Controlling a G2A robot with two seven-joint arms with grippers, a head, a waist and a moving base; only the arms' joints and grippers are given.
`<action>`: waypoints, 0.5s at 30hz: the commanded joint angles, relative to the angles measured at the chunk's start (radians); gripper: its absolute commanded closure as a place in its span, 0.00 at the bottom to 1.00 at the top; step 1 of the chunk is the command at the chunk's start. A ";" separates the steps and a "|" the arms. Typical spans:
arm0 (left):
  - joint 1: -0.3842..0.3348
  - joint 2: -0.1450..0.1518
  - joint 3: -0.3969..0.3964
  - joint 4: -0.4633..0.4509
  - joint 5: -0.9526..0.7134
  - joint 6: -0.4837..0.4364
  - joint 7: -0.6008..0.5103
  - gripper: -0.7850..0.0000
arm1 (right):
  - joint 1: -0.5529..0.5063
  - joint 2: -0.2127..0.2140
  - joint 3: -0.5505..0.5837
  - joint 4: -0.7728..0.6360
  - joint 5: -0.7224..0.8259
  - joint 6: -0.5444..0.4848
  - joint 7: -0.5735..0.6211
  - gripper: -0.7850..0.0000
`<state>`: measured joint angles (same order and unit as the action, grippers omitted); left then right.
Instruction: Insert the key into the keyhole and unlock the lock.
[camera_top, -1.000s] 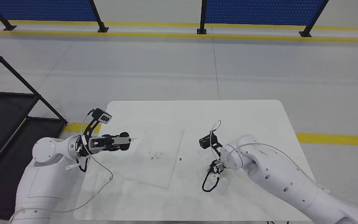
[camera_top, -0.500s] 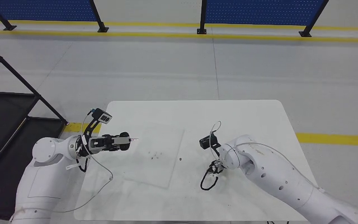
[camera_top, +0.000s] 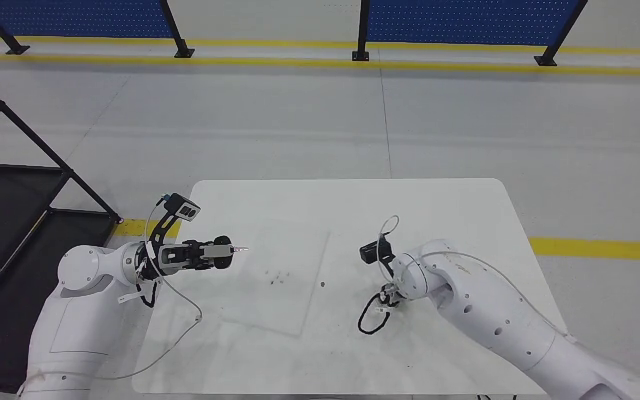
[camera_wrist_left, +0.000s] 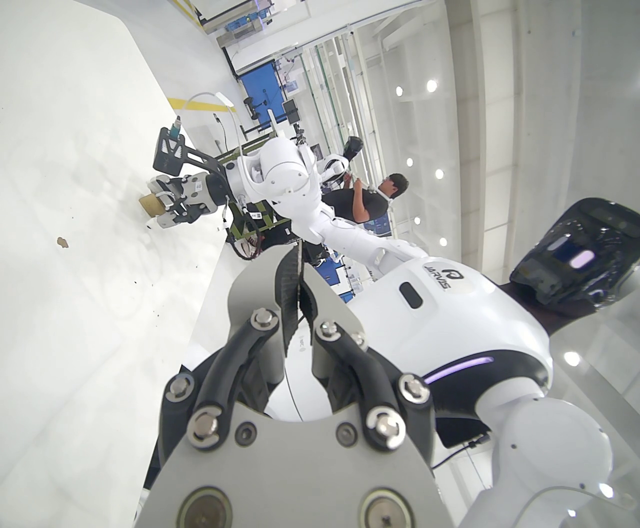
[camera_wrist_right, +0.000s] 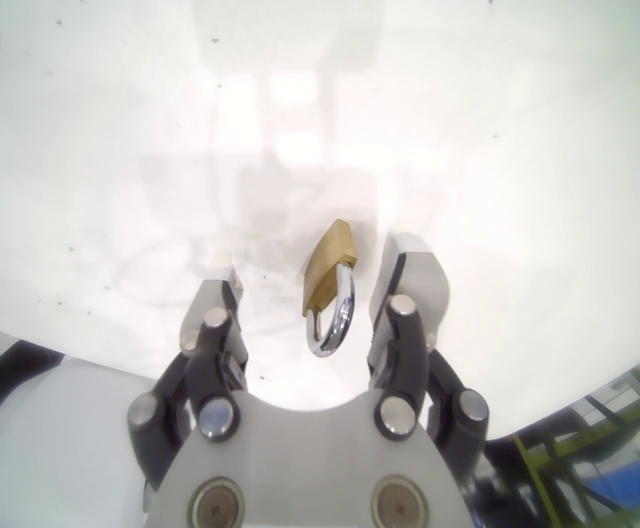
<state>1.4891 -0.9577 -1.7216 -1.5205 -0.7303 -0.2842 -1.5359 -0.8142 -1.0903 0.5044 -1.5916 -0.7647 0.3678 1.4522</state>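
A brass padlock (camera_wrist_right: 327, 270) with a silver shackle lies on the white table (camera_wrist_right: 125, 125), between the spread fingers of my right gripper (camera_wrist_right: 314, 262). That gripper is open and points down at the table's right-middle (camera_top: 385, 296). The left wrist view shows the padlock (camera_wrist_left: 147, 202) far off, by the right gripper (camera_wrist_left: 162, 210). My left gripper (camera_wrist_left: 300, 280) is shut on the key, seen edge-on as a thin blade between the pads. In the top view the left gripper (camera_top: 225, 250) hovers over the table's left side, and the key (camera_top: 239, 248) points toward the middle.
A thin translucent sheet (camera_top: 290, 290) lies on the table's middle between the two arms, with a few small specks on it. A black cable loop (camera_top: 370, 322) hangs under the right wrist. A dark rack (camera_top: 25, 215) stands beyond the table's left edge.
The right arm has shifted slightly over the padlock. The left arm and the key have not moved.
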 joint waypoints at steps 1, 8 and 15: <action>0.000 0.000 0.000 0.000 0.000 0.000 0.000 1.00 | -0.002 -0.002 0.004 0.007 -0.005 0.001 -0.001 0.57; 0.000 0.000 0.000 0.000 0.000 0.000 0.000 1.00 | -0.009 -0.007 0.016 0.016 -0.018 0.000 0.001 1.00; 0.000 0.000 0.000 0.000 0.000 0.000 0.000 1.00 | -0.017 -0.009 0.040 -0.003 -0.015 -0.010 0.010 1.00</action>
<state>1.4891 -0.9576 -1.7216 -1.5205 -0.7303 -0.2842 -1.5359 -0.8281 -1.0993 0.5351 -1.5835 -0.7944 0.3595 1.4605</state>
